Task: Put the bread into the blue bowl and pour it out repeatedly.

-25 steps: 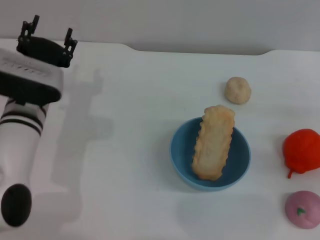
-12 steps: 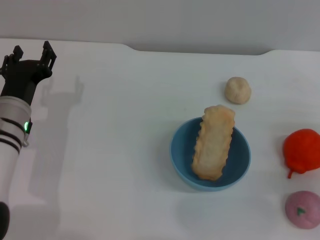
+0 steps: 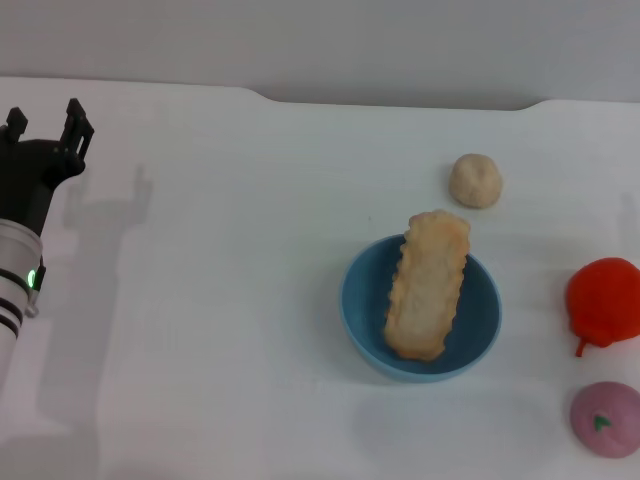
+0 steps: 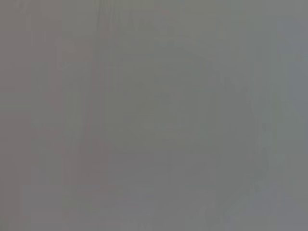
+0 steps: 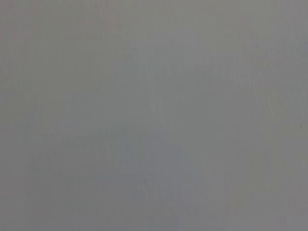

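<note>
Fingers of the left gripper (image 3: 45, 125) stand spread apart with nothing between them, and over the last second that arm has drawn back from the far left corner toward the left edge of the table (image 3: 240, 300), well away from the work. Bread (image 3: 428, 284) lies pale side up in the blue bowl (image 3: 482, 330), its far end jutting over the rim, ready to be poured out; the right gripper is out of view.

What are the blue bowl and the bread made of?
The blue bowl looks like smooth, slightly shiny plastic, evenly coloured. The bread lying in it looks like a matte toy, foam or soft plastic perhaps: pale tan, wavy moulded edges, no crumbs.
</note>
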{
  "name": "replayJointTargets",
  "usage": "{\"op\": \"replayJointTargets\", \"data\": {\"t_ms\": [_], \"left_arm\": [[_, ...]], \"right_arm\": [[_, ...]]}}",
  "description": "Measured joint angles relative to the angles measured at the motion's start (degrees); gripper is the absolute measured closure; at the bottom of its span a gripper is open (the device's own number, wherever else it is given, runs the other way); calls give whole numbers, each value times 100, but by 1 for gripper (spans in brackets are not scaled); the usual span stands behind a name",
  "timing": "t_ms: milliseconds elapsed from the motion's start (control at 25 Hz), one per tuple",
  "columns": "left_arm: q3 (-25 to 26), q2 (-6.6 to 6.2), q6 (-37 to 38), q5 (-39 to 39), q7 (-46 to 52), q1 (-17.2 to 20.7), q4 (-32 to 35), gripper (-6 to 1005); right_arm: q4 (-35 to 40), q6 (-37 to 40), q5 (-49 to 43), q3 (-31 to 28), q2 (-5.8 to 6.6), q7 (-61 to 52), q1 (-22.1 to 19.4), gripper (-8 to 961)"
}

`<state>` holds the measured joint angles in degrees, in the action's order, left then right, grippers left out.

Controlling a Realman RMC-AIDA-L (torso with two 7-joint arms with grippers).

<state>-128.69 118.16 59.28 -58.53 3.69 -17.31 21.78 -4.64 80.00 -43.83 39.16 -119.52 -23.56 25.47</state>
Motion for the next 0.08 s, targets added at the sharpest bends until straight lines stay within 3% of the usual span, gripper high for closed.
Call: {"op": "replayJointTargets", "data": {"t_ms": [80], "left_arm": [[-49,5,-2,5,8,42,-7,298]], "right_arm": [[-1,-14,0,-8,2,1,3,508]]}}
